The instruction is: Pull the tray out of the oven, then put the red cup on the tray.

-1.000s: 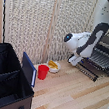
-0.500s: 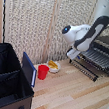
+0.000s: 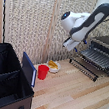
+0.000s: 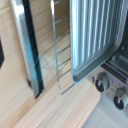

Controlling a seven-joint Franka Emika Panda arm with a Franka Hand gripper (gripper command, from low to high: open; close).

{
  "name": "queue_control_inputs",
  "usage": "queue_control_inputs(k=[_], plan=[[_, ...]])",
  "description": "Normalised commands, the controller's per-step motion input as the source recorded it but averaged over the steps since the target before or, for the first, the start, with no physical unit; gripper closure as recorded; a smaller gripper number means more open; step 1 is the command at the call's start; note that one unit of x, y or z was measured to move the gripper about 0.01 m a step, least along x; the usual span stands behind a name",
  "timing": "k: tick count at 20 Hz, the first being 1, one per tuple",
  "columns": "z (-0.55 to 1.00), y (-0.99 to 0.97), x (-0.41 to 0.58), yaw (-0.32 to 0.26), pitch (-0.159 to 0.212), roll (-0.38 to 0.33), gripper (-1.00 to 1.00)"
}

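The oven (image 3: pixel 108 45) stands at the exterior view's right with its door (image 3: pixel 83 68) folded down. The dark ribbed tray (image 3: pixel 98 58) sticks out of it over the door; in the wrist view the tray (image 4: pixel 95 35) fills the upper right of the frame beside the door's bar handle (image 4: pixel 26 55). The red cup (image 3: pixel 42 72) stands upright on the wooden table, well toward the exterior view's left of the oven. My gripper (image 3: pixel 71 43) hangs in the air above the table, between the cup and the tray, touching neither. Its fingers are too blurred to read.
A white bowl (image 3: pixel 53 66) with yellow contents sits just behind the cup. A big black bin (image 3: pixel 5 83) with a blue panel (image 3: pixel 29 69) fills the exterior view's lower left. A slatted screen (image 3: pixel 36 17) backs the table. The oven's knobs (image 4: pixel 102 82) show in the wrist view.
The arm has lifted up and away from the tray's front edge, moving toward the exterior view's left. The tray stays pulled out; the cup has not moved.
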Motion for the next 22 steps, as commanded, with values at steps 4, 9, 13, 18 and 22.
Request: queue_control_inputs(k=[4, 9, 13, 18, 22], plan=[[0.32, 0.29, 0.0, -0.227, -0.009, 0.255, -1.0], [0.32, 0.29, 0.0, -0.226, -0.01, 0.255, -1.0], [0.25, 0.38, -0.009, -0.232, -0.022, 0.163, -1.0], [0.1, 0.54, 0.0, -0.222, -0.024, 0.048, -1.0], [0.0, 0.7, 0.013, -0.195, -0.063, -0.018, -1.0]])
